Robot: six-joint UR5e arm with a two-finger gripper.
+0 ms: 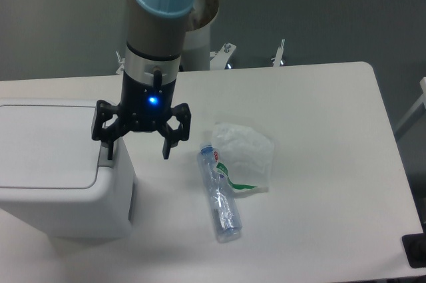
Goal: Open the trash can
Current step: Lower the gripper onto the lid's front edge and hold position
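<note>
- A large white boxy plastic trash can (60, 176) with rounded corners stands at the left edge of the view, on a white rectangular table (319, 163). The can is the landmark for everything below.
- Its flat white lid (46, 146) lies closed and level on top. A grey strip (106, 155) runs along the lid's right-hand edge, partly hidden by the robot's tool.
- A black two-finger gripper (138, 152) hangs over the can's upper right corner, pointing down. A small blue light glows on its black body.
- The fingers are spread wide apart and hold nothing. One fingertip (110, 152) sits over the grey strip at the can's right edge; whether it touches the strip cannot be told. The other fingertip (166, 151) hangs just past the can's right side, above bare table.
- Above the gripper rises a grey robot arm (156, 30) with a pale blue rounded joint cap.
- To the right of the can, apart from it, a clear plastic bottle (219, 193) lies on its side on the table.
- A crumpled clear plastic bag (246, 156) with green markings lies on the far side of the bottle from the can, touching the bottle.
</note>
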